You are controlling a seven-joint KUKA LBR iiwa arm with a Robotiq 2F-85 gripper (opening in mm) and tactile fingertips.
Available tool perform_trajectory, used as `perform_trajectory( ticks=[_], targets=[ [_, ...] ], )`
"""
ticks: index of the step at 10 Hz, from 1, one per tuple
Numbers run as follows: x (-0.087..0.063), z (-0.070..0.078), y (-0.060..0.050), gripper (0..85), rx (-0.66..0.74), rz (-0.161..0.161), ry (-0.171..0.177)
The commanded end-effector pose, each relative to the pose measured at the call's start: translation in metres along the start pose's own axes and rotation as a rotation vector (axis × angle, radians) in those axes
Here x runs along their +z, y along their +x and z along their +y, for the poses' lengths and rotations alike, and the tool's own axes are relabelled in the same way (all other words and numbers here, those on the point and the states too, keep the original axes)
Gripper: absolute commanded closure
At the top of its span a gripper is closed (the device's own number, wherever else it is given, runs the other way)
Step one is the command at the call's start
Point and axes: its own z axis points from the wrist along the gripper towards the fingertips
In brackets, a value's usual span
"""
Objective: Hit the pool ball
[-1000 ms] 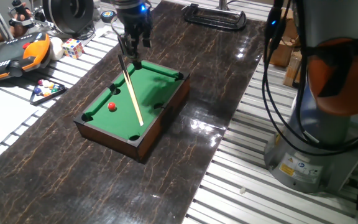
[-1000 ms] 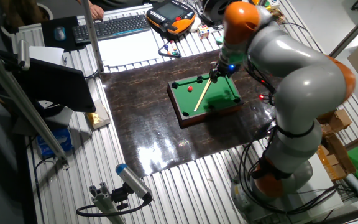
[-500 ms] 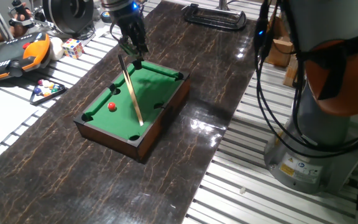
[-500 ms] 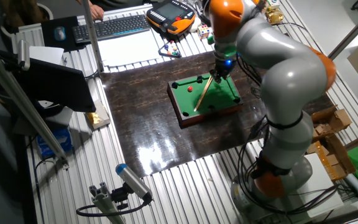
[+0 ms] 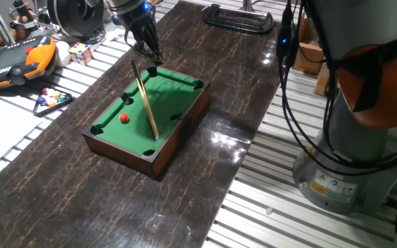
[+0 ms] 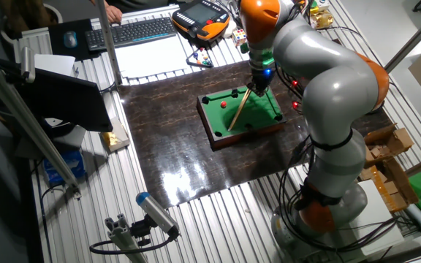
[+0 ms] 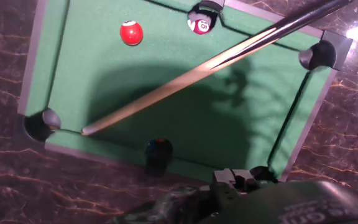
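Claw [image 5: 148,54] above the far end of the little pool table; its fingers are pressed together.

I see a dark marbled slab [image 5: 205,165] on a slatted aluminium bench [image 5: 267,200], with one green-felt pool table [image 5: 167,93] on it. One cue [image 5: 145,100] lies slanted across the felt, its butt up near the claw. One red pool ball [image 5: 124,118] sits on the felt at about nine o'clock from the cue, clear of it. In the hand view I count a second ball [image 7: 200,25] in a pocket. Off the slab: one triangular rack of balls [image 5: 52,98], one puzzle cube [image 5: 80,52], one keyboard [image 6: 139,31].
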Motion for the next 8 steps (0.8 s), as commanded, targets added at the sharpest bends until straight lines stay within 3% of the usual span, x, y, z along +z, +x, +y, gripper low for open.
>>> perform_trajectory(
  ticks=[1,4,8],
  targets=[
    [0.0,0.0,0.0,84.3,0.0,0.0,0.0],
    [0.0002,-0.0002,0.0002,84.3,0.033,-0.005,0.0],
    [0.0003,-0.0016,0.0006,84.3,0.33,-0.015,0.006]
  ],
)
